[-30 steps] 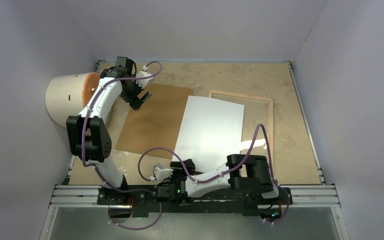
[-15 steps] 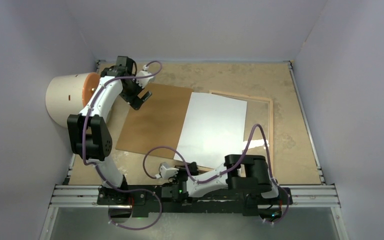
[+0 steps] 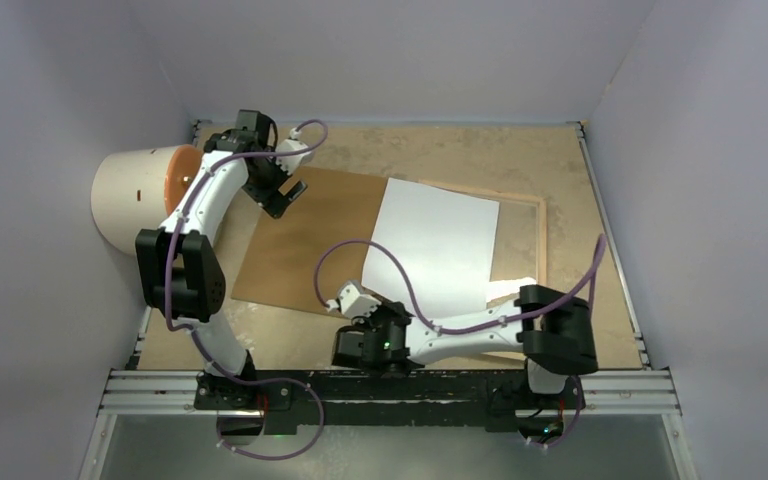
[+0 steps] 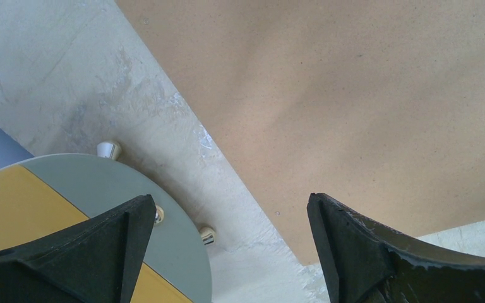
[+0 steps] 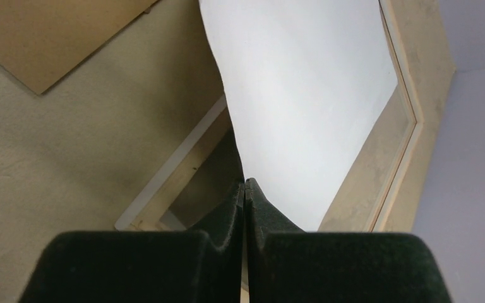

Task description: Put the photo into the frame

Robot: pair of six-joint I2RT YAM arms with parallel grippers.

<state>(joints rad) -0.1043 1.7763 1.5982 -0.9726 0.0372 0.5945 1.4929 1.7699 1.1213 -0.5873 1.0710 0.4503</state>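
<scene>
Paper photo (image 3: 435,240) (white back up) looks floppy; right tool (image 5: 245,189) clamps its six-o'clock edge, left tool (image 4: 227,208) gapes empty.

We see only the white back of the photo (image 3: 435,245); its other side is out of sight. It covers the left rail of the frame (image 3: 542,250), and we cannot tell whether it overlaps the right edge of the brown board (image 3: 310,240). From above, the right arm (image 3: 470,330) hides the frame's near rail, the photo's near corner and its own fingertips. In the right wrist view the photo's edge is lost between the pressed-together pads (image 5: 224,214) of the right gripper (image 5: 245,184). In the left wrist view the board, a grey-and-yellow disc (image 4: 101,189) and the fingers (image 4: 353,246) of the left gripper (image 4: 230,199) run off the picture's edges.
</scene>
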